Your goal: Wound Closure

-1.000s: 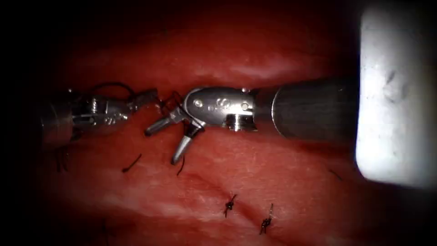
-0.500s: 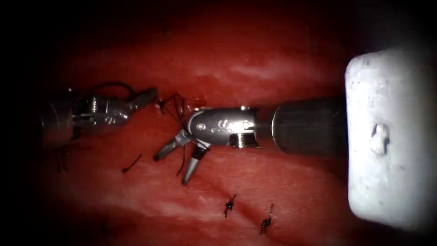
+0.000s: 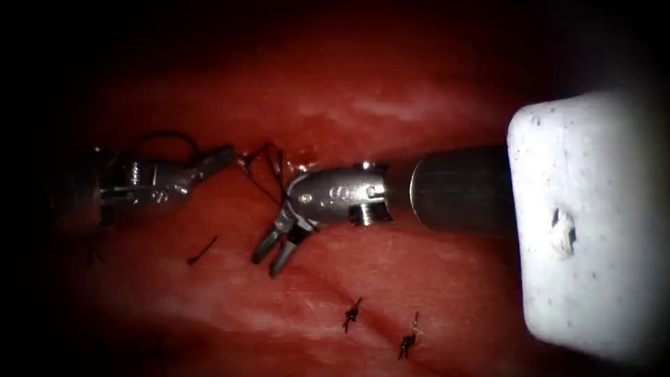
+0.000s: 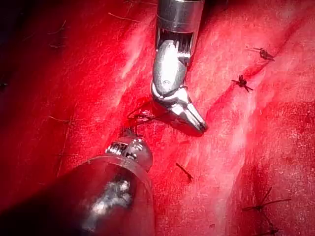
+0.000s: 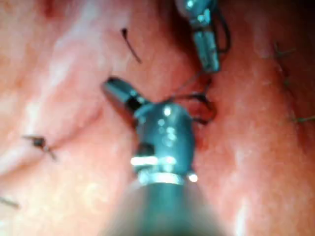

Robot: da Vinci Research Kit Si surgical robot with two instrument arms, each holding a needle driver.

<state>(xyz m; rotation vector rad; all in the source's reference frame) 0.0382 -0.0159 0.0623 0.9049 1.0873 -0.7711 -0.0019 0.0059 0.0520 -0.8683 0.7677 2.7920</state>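
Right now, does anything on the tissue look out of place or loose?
Yes: a short cut end of thread lies loose on the tissue, left of the right tool, whose jaws are nearly closed and hold nothing. The left tool grips thread beside a tangled loop. No needle seen.

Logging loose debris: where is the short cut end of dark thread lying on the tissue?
In the endoscope view the short dark cut end of thread lies loose on the red tissue, below the left tool and left of the right tool.
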